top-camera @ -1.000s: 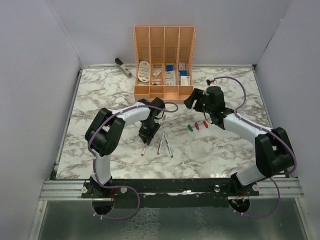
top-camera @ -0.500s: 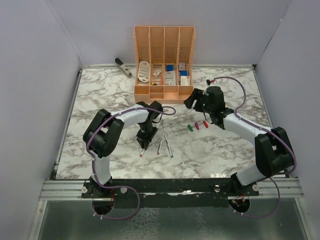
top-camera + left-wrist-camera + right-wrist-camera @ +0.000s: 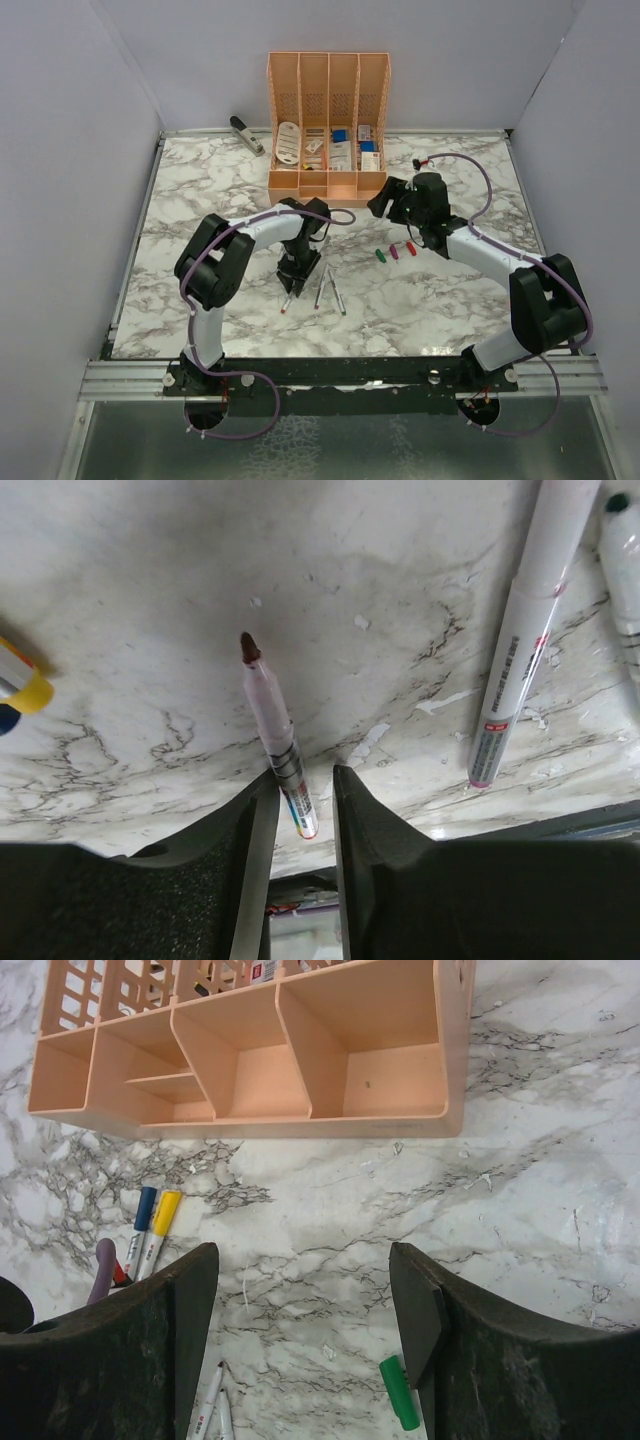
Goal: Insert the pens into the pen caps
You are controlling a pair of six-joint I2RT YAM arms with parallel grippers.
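The left hand (image 3: 306, 780) is low over the table (image 3: 400, 560). Its fingers are narrowly parted around the rear end of a red-tipped pen (image 3: 268, 715), which points away from the wrist; I cannot tell whether they pinch it. Two more pens (image 3: 520, 630) lie just to one side, and a yellow-capped pen (image 3: 28, 688) lies on the other. The right hand (image 3: 302, 1260) hangs wide open with nothing between its fingers, near the peach organiser (image 3: 330, 1123). Below it lies a green cap (image 3: 399, 1406), with a purple cap (image 3: 394, 252) and a red cap (image 3: 410, 246) in a row beside it.
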